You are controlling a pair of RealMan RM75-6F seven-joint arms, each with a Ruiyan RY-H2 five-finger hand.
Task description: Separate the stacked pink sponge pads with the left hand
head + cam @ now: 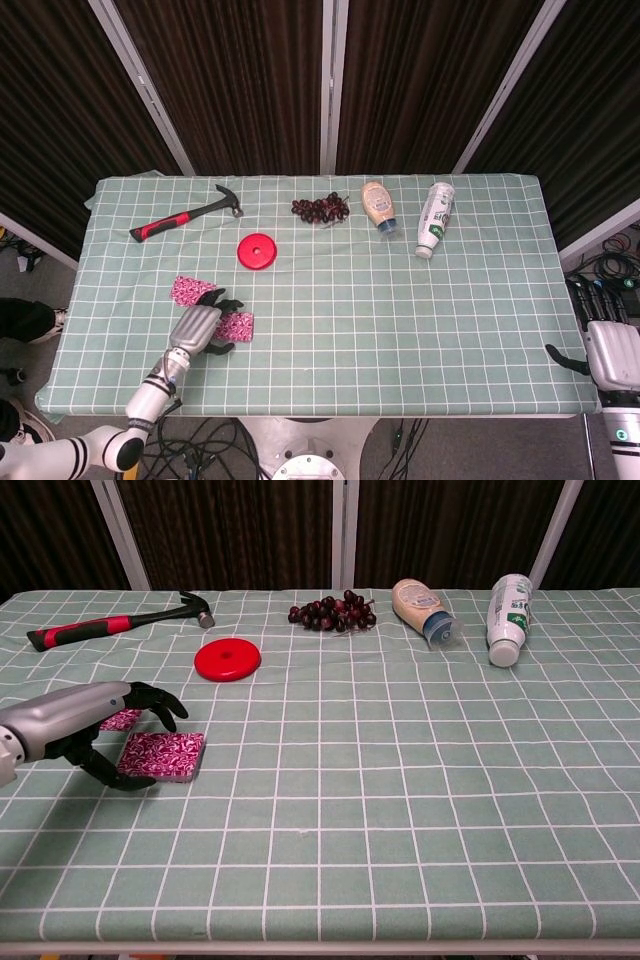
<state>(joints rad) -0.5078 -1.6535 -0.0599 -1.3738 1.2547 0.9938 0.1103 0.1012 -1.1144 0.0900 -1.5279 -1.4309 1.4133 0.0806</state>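
From where I sit, the two pink sponge pads already lie apart on the green checked tablecloth (400, 330), and my left hand is lowering and closing around the near pad to grasp it.

Far left in the chest view, my left hand (95, 725) hangs low over the cloth, fingers spread and curved, holding nothing. The far sponge pad (122, 719) peeks out behind the fingers; most of it is covered by the hand. Just right of it, the near sponge pad (163, 754) lies flat, with the thumb close to its near edge. I cannot tell whether the thumb touches it. The head view shows the same pair: one pad (187, 289) above the hand (200, 327), the other (238, 325) to its right.

Further along the back of the table lie a red-handled hammer (118, 624), a red disc (227, 660), dark grapes (333, 613), a squeeze bottle of sauce (424, 609) and a white bottle (508, 616), both on their sides.

My right hand (610, 345) is at the far right edge of the head view, off the table; its fingers are too cut off to tell how they sit.
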